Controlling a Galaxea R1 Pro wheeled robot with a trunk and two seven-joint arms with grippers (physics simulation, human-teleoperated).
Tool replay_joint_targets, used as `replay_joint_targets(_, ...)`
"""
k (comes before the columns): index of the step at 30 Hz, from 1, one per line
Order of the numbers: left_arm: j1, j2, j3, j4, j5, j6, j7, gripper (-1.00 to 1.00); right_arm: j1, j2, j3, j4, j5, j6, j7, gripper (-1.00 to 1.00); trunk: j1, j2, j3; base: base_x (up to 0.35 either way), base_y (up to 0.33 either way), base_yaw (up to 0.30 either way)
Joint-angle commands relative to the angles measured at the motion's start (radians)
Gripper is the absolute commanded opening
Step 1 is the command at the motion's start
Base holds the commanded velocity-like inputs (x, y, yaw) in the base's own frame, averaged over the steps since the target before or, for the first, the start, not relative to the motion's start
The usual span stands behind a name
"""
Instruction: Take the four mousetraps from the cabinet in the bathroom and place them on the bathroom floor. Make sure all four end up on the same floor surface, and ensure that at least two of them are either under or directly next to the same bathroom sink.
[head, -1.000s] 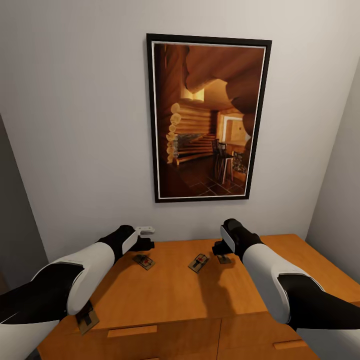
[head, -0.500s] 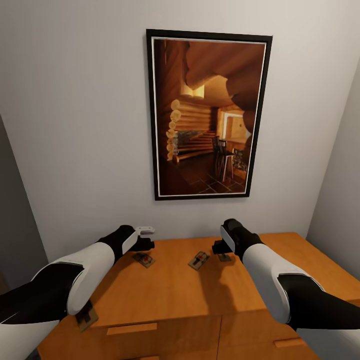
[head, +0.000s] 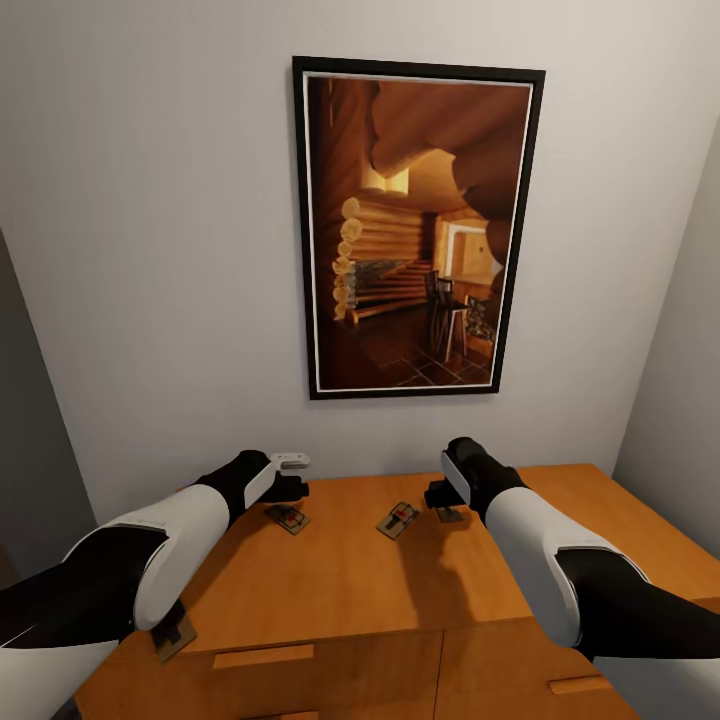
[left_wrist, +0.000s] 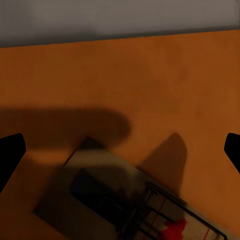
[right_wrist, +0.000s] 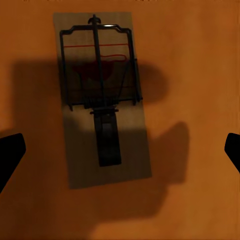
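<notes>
Four small flat brown wooden mousetraps with dark wire springs lie on the flat top of the wide orange-brown wooden cabinet (head: 340, 580). One mousetrap (head: 287, 520) sits toward the back of the top, just below the left gripper (head: 292, 478); in the left wrist view this same trap (left_wrist: 120, 200) lies skewed between the two dark fingertips (left_wrist: 9, 156), which stand wide apart at either edge with nothing between them, so the left gripper is released. A second mousetrap (head: 398, 521) lies near the middle of the back, between the two arms and touching neither. A third mousetrap (head: 448, 515) rests directly under the right gripper (head: 437, 497); the right wrist view shows that trap (right_wrist: 102, 97) flat on the wood, its red-marked bait end away from the camera, with the black fingertips (right_wrist: 10, 155) spread far to both sides and not touching it, so this gripper is released too. The fourth mousetrap (head: 172, 632) lies at the front left corner of the top, partly hidden by the left forearm. On the pale grey wall behind the cabinet hangs a tall black-framed picture of a log-cabin interior (head: 415, 230). Below the top, slim wooden bar handles (head: 262, 656) mark the drawer fronts.
</notes>
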Motion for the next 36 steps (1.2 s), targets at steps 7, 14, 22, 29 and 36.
replay_joint_targets(7, 0.000, 0.000, -0.008, -0.002, 0.011, 0.005, 0.002, 1.00, -0.001, -0.006, -0.005, -0.001, 0.008, 0.004, 0.001, 1.00, 0.000, -0.001, -0.001, 0.000, 0.000, 0.000)
replay_joint_targets(14, 0.000, 0.000, -0.008, -0.002, 0.012, 0.005, 0.002, 1.00, -0.001, -0.013, -0.005, -0.001, 0.008, 0.003, 0.002, 1.00, 0.000, -0.001, -0.001, 0.000, 0.000, 0.000)
replay_joint_targets(22, 0.000, 0.000, -0.008, -0.003, 0.011, 0.005, 0.003, 1.00, -0.001, -0.017, -0.005, -0.001, 0.008, 0.003, 0.003, 1.00, 0.000, -0.001, -0.001, 0.000, 0.000, 0.000)
replay_joint_targets(29, 0.000, 0.000, -0.008, -0.003, 0.011, 0.005, 0.003, 1.00, -0.001, -0.018, -0.005, -0.001, 0.008, 0.003, 0.003, 1.00, 0.023, -0.043, -0.020, 0.000, 0.000, 0.000)
replay_joint_targets(36, 0.000, 0.000, -0.008, -0.004, 0.010, 0.005, 0.003, 1.00, -0.001, -0.019, -0.005, -0.001, 0.008, 0.003, 0.003, 1.00, 0.042, -0.078, -0.036, 0.000, 0.000, 0.000)
